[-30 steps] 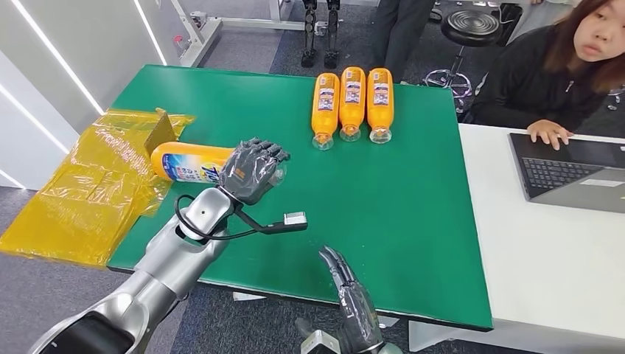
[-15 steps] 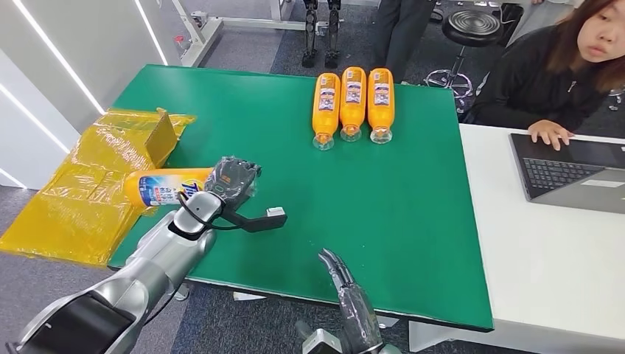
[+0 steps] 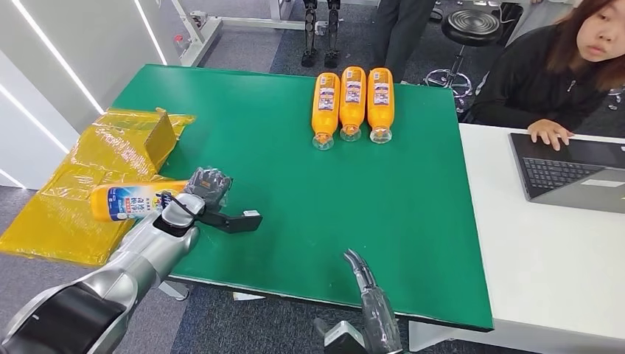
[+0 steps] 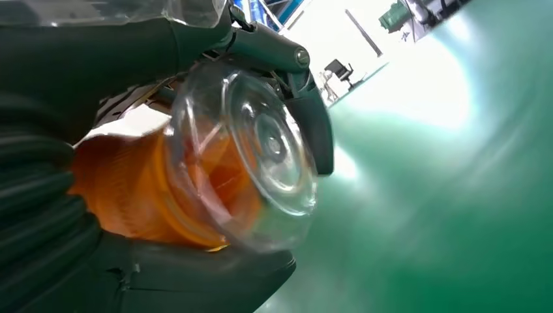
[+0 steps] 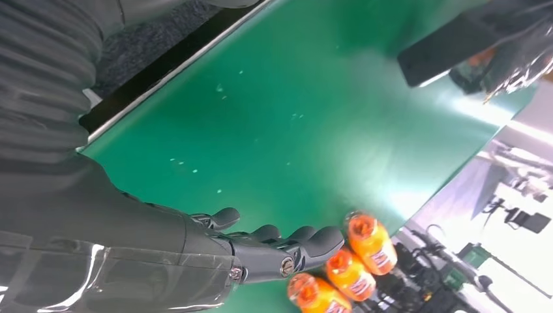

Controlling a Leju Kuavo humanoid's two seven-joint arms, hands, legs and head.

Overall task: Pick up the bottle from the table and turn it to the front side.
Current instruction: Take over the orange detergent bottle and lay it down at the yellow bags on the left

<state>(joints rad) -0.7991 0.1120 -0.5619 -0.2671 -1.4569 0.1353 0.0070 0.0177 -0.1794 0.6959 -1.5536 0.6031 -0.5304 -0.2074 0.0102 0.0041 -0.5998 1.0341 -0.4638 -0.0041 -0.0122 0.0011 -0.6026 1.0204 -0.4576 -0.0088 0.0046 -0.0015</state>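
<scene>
- Far left: yellow plastic wrap [image 3: 81,184] spilling off the green table [image 3: 413,221], with the bottle [image 3: 133,200] being set down on its side at the table's left edge.
- The left hand [image 3: 206,188] has its fingers wrapped round the bottle's clear cap end; in the left wrist view that cap [image 4: 254,150] sits between the thumb and dark fingers.
- Handling call: it looks full of orange liquid, so moderately heavy, with a smooth, probably slippery rigid shell. A grip nearer the label's middle would likely balance better for turning.
- Centre back: three bottles [image 3: 352,103] lying side by side.
- Bottom right: the right hand [image 3: 372,299] holds nothing, fingers extended near the front edge.
</scene>
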